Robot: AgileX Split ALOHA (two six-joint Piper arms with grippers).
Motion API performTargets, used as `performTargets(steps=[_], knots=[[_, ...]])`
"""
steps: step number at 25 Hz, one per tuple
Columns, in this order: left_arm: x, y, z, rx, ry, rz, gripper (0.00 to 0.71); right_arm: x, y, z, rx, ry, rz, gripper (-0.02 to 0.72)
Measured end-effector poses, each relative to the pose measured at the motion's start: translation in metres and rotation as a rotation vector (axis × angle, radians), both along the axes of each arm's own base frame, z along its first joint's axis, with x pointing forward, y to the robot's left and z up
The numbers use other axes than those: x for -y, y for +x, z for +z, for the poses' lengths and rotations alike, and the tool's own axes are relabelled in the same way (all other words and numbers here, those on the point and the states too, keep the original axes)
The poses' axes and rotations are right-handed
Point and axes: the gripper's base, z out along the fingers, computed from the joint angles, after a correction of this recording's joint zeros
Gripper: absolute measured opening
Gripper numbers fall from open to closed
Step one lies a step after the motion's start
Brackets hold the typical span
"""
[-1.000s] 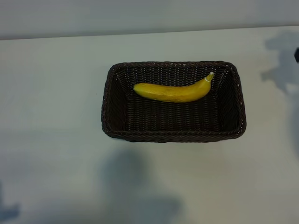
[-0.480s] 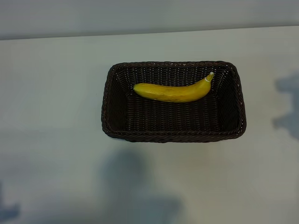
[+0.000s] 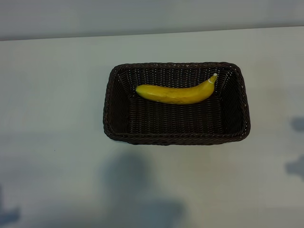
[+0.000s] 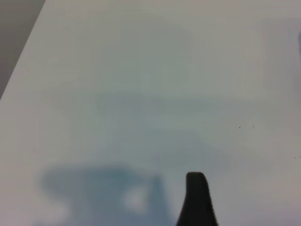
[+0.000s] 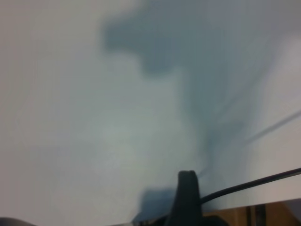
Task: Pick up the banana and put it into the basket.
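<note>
inside the basket (image 3: 175,137), along its far side, the banana (image 3: 175,93) lies flat, stem tip toward the right end wall. basket sits mid-table (image 3: 52,95). left gripper (image 4: 196,197): one dark finger showing over bare table, jaws spread, nothing held. right gripper (image 5: 187,197): likewise spread and empty above bare table, a black cable (image 5: 249,184) beside it.

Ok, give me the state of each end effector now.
Left end effector: open, holding nothing.
Right end effector: open, holding nothing.
</note>
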Motion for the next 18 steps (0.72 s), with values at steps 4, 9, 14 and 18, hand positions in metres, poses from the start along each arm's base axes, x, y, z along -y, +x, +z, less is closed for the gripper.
performTargets(steps=[4,9,14,18], knots=[[0.0,0.0,0.0,0.0,0.001,0.0,0.56,-0.001,-0.021,0.005,0.136,-0.004,0.0,0.597],[0.0,0.0,0.0,0.0,0.001,0.0,0.56,-0.002,-0.044,-0.003,0.252,-0.01,0.002,0.597],[0.0,0.0,0.0,0.0,0.002,0.0,0.56,-0.003,-0.062,0.003,0.38,-0.015,0.0,0.596],[0.0,0.0,0.0,0.0,0.002,0.0,0.56,-0.004,-0.073,0.006,0.452,-0.018,0.0,0.596]])
